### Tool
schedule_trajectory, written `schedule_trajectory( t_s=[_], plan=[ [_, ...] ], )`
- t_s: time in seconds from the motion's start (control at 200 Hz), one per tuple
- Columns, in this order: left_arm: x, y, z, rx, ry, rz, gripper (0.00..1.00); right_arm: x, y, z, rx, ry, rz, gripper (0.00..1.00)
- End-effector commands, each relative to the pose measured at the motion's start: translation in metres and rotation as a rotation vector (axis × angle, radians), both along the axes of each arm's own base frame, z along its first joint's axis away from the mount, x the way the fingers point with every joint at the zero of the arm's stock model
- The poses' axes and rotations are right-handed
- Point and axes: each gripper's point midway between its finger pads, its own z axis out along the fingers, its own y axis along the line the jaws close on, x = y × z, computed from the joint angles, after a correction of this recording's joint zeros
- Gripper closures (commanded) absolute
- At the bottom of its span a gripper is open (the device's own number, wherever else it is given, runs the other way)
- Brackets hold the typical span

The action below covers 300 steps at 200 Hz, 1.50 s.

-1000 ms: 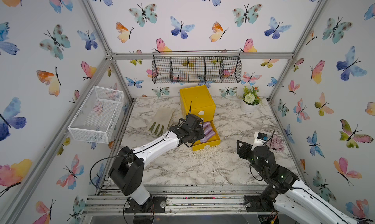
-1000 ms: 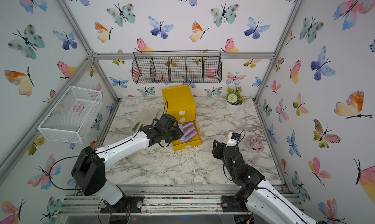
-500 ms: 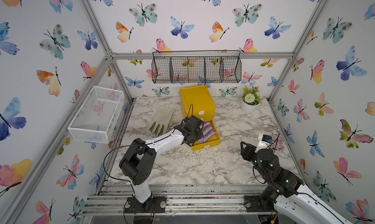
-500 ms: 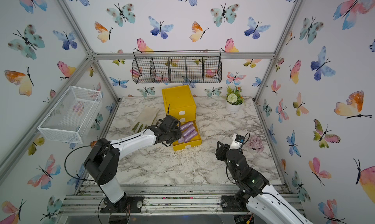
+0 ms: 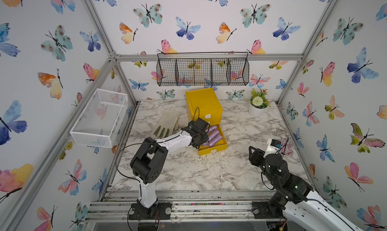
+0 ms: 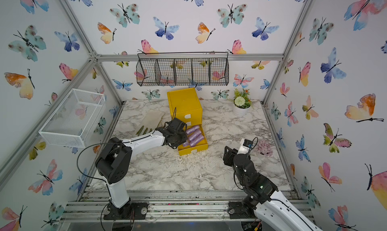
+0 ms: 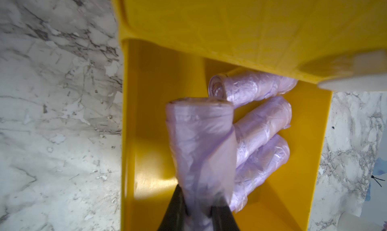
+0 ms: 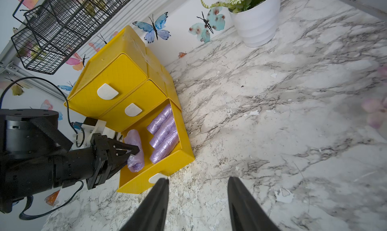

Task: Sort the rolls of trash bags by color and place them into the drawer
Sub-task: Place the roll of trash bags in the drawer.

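Right claw (image 8: 199, 179) is closest to you. It's hanging over bare worktop (image 8: 272, 114) with its jaws partway apart and nothing in them, and it's backed off a touch in the last second.

Further in, your left claw (image 7: 199, 209) is clamped around the middle of a purple roll (image 7: 201, 146). That roll sits over the free side of the pulled-out bottom drawer (image 8: 173, 163), though I can't tell if it's touching the floor yet. The claw itself has barely shifted over the past second, but the elbow behind it has swung forward, so you look lined up for the drop.

Three more purple rolls (image 7: 259, 123) already lie side by side in there, so this should be the fourth and last purple.

Behind that, the chest (image 8: 117, 72) has its two upper drawers shut, and I can't spot any pink or green out on the worktop. Probably just let go, then close it.
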Motion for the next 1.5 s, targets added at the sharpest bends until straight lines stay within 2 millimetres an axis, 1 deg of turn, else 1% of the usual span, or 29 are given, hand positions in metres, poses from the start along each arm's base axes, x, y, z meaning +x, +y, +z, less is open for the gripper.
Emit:
schedule_trajectory(
  t_s=[0.0, 0.155, 0.265, 0.345, 0.566, 0.651, 0.786, 0.906, 1.036, 1.136, 1.221, 1.331, 1.386, 1.432, 1.497],
  plan=[
    [0.004, 0.007, -0.005, 0.029, 0.009, -0.001, 0.89, 0.0, -0.007, -0.01, -0.038, 0.017, -0.022, 0.49],
    [0.005, 0.009, -0.012, 0.036, 0.025, -0.005, 0.85, 0.0, -0.007, -0.011, -0.037, 0.019, -0.023, 0.49],
    [0.006, 0.006, -0.016, 0.028, 0.033, -0.03, 0.83, 0.0, -0.007, -0.011, -0.037, 0.018, -0.025, 0.49],
    [0.005, 0.008, -0.02, 0.032, 0.04, -0.031, 0.81, 0.0, -0.007, -0.011, -0.037, 0.019, -0.025, 0.49],
    [0.007, 0.01, -0.017, 0.033, 0.037, -0.037, 0.7, 0.0, -0.007, -0.011, -0.035, 0.021, -0.026, 0.49],
    [0.007, 0.009, -0.013, 0.028, 0.031, -0.042, 0.65, 0.0, -0.007, -0.011, -0.035, 0.02, -0.025, 0.49],
    [0.008, 0.008, -0.007, 0.024, 0.02, -0.049, 0.6, 0.0, -0.006, -0.01, -0.03, 0.02, -0.024, 0.49],
    [0.009, 0.007, 0.001, 0.018, 0.004, -0.056, 0.6, 0.0, -0.006, -0.009, -0.025, 0.02, -0.023, 0.49],
    [0.009, 0.005, 0.016, 0.004, -0.022, -0.066, 0.6, 0.0, -0.006, -0.007, -0.021, 0.018, -0.024, 0.49],
    [0.008, 0.0, 0.036, -0.005, -0.065, -0.091, 0.6, 0.0, -0.006, -0.005, -0.015, 0.016, -0.022, 0.49],
    [0.004, -0.012, 0.062, -0.014, -0.119, -0.139, 0.6, 0.0, -0.005, -0.004, -0.004, 0.016, -0.026, 0.49],
    [-0.011, -0.03, 0.111, -0.014, -0.234, -0.243, 0.6, 0.0, -0.004, -0.001, 0.009, 0.015, -0.024, 0.49],
    [-0.02, -0.036, 0.138, -0.008, -0.3, -0.296, 0.6, 0.0, -0.004, 0.0, 0.015, 0.016, -0.023, 0.49],
    [-0.025, -0.034, 0.158, 0.003, -0.352, -0.32, 0.59, 0.0, -0.002, 0.0, 0.019, 0.018, -0.02, 0.49],
    [-0.03, -0.025, 0.185, 0.013, -0.426, -0.33, 0.57, 0.001, 0.0, 0.0, 0.027, 0.021, -0.014, 0.49]
  ],
)
